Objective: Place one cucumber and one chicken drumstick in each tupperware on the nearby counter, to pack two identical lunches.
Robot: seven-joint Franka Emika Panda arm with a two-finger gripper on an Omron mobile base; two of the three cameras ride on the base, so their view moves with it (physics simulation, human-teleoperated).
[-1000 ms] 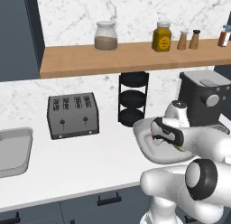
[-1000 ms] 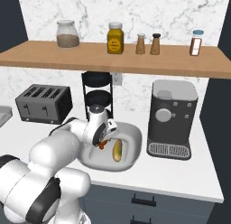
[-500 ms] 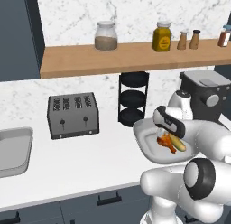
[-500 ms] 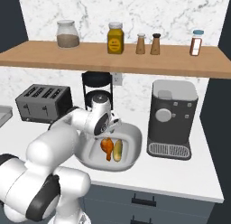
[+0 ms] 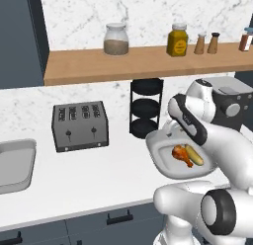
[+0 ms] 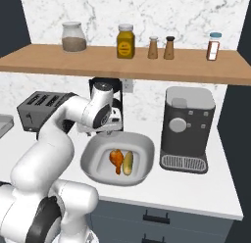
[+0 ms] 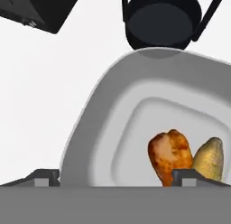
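1. The drumstick [image 6: 116,159] lay beside the cucumber [image 6: 128,162] in the tupperware [image 6: 93,161] on the counter [image 5: 89,170].
2. The gripper [image 7: 117,175] hung above — spread wide, empty.
3. Best lift straight up — clear the rim.

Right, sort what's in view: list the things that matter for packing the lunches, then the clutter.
Job:
chicken drumstick
cucumber
tupperware holding both
second tupperware, far left
counter

Just there:
toaster
black tiered rack
coffee machine
shelf jars
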